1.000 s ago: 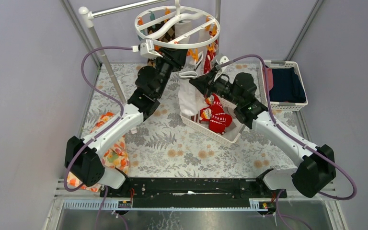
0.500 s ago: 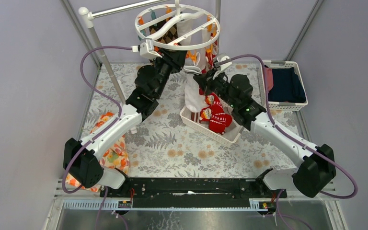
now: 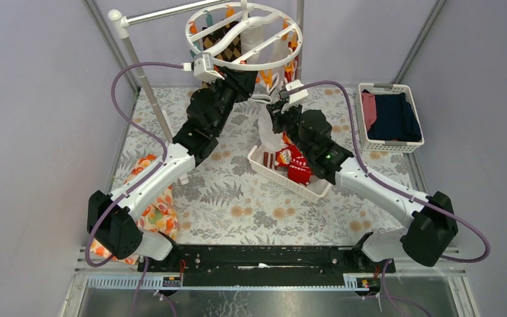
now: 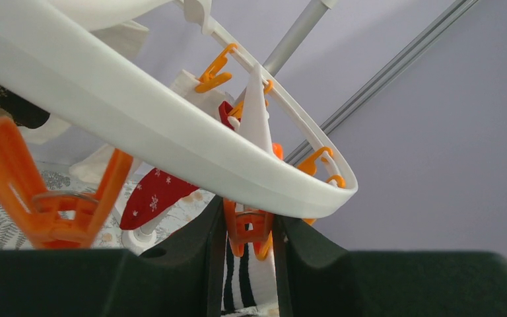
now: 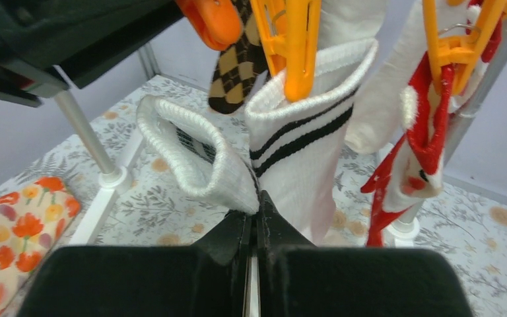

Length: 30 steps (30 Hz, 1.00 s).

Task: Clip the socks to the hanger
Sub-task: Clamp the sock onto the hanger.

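Clearly the job is partway through. On the hanger (image 4: 171,142), which hangs at the far end of the table, several socks are already up: an argyle sock (image 5: 237,72), a red Christmas sock (image 5: 429,139) and at least one plain white one, each dangling from an orange clip. The white striped sock (image 5: 304,152) is the one in hand. Another sock's cuff sits up against an orange peg, though I cannot tell whether that peg has bitten or merely rests in front of it. The held sock's ribbed white cuff (image 5: 191,158) curls out just left of it. More remain to be hung, judging by the red patterned socks (image 3: 297,165) lying in the white basket (image 3: 280,179) below.

The right gripper (image 5: 254,211) is pinched tight on the white knit at the edge of the curled-out cuff, with the sock hanging down from it. The left gripper (image 4: 249,224) has its two fingers pressed on either side of one orange clip (image 4: 254,241) under the ring's near rim, squeezing it, with striped cuff showing just below.

Both arms reach far forward and upward. The left arm (image 3: 191,132) slants up from the left; the right arm (image 3: 370,178) arches over the basket, its wrist turned up toward the ring.
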Each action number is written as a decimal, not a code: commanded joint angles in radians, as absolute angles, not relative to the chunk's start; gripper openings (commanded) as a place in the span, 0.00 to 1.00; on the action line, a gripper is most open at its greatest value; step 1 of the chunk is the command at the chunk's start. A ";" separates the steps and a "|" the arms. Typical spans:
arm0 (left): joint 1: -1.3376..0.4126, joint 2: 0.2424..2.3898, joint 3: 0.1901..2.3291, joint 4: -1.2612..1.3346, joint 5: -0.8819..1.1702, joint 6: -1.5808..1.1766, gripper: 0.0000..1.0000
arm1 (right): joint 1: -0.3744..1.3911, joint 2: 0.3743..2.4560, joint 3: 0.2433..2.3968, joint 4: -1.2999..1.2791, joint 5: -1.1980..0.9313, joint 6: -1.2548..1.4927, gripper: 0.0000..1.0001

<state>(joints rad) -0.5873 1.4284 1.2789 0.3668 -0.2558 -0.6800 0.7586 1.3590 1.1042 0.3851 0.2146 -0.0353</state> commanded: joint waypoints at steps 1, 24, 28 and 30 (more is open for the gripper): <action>-0.580 1.403 1.307 0.340 -0.270 -0.677 0.09 | 0.770 1.371 1.157 0.431 0.326 -0.075 0.00; -0.579 1.419 1.318 0.308 -0.269 -0.649 0.09 | 0.867 1.380 1.056 0.512 0.111 0.014 0.00; -0.580 1.418 1.316 0.305 -0.270 -0.649 0.09 | 0.886 1.427 1.099 0.524 0.268 0.008 0.00; -0.580 1.417 1.317 0.303 -0.269 -0.647 0.09 | 0.899 1.446 1.112 0.574 0.354 0.005 0.00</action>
